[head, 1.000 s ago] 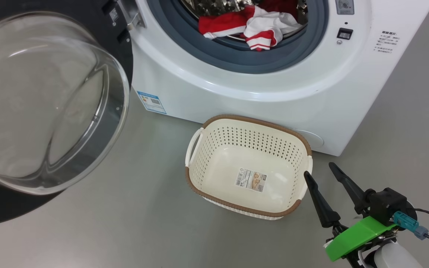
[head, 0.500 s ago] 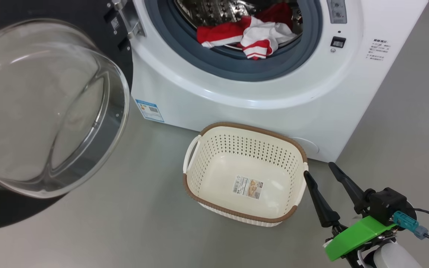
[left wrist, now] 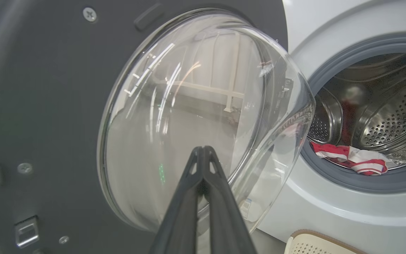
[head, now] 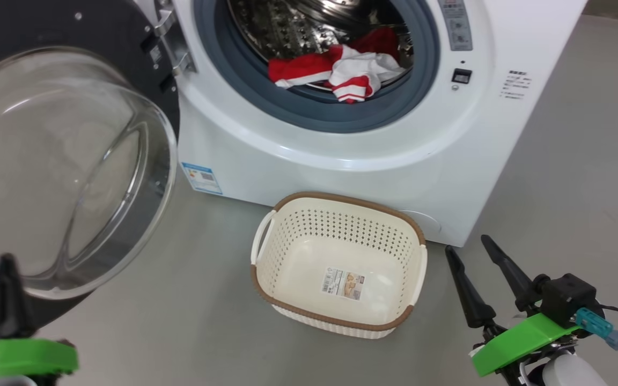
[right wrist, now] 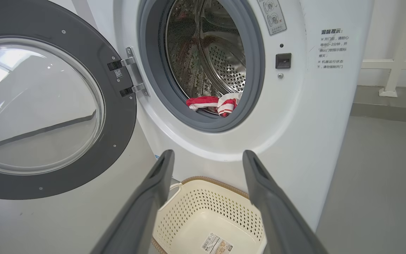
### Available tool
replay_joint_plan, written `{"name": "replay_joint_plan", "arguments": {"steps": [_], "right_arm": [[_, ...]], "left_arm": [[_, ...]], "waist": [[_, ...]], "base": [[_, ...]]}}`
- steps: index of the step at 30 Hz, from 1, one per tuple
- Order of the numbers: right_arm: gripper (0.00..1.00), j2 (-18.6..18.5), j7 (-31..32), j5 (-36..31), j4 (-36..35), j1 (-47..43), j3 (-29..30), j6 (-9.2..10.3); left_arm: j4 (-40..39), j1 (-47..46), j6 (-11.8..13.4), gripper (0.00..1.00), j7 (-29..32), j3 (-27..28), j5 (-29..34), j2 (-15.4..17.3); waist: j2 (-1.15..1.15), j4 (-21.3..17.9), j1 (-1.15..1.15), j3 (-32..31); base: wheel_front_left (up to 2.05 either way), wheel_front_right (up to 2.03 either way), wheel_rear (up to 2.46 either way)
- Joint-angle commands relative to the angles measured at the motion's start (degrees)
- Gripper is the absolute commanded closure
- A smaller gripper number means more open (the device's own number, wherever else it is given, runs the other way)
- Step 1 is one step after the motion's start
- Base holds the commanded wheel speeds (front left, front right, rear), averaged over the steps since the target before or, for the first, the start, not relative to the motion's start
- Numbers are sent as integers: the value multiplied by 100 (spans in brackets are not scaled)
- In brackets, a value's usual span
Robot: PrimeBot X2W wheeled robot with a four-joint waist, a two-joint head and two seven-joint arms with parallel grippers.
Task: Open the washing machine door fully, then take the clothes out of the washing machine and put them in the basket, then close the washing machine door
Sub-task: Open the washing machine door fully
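Clothes [head: 341, 75] are a soft, light, floppy heap at the drum's [head: 287, 27] front edge; I'd pinch the bunched white fold. Right gripper [head: 465, 242] is spread wide by the basket [head: 341, 197], left gripper [left wrist: 201, 151] is pressed together, empty, near the door [left wrist: 189, 106] glass.

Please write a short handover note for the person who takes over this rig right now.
Left gripper: shut, holding nothing, close before the washing machine door.
Right gripper: open, empty, beside the basket.
Done: door swung wide open.
The clothes lie inside the washing machine, at its opening; the basket stands empty on the floor before it.
Left: clothes into basket, then close the door.
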State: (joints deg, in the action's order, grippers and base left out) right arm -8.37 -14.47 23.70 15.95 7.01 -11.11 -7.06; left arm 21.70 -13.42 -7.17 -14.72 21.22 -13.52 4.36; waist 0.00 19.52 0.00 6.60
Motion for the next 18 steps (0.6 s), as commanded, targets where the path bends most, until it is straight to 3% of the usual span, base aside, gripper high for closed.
{"name": "replay_joint_plan", "arguments": {"steps": [1,2,3,6,18], "right_arm": [[0,5,-52,36,-168,-24,-62,-43],[0,18,-52,42,-183,-39,-24,-43],[0,28,-52,45,-201,-52,17,-43],[0,56,-52,53,-250,-101,120,-43],[0,91,-52,60,-401,-333,476,-43]], "left_arm": [[-219,57,-31,93,-28,78,-78,167],[-333,162,-31,67,-28,-35,-127,150],[-431,265,-31,58,-28,-114,-157,137],[-673,526,-31,0,-28,-407,-294,146],[-1136,950,-32,0,-28,-1403,-812,532]], "waist": [[0,-68,0,-45],[0,-103,0,-60],[0,-139,0,-70],[0,-261,0,-118],[0,-888,0,-175]], "base": [[0,0,0],[0,0,0],[0,0,0],[0,0,0],[0,0,0]]}}
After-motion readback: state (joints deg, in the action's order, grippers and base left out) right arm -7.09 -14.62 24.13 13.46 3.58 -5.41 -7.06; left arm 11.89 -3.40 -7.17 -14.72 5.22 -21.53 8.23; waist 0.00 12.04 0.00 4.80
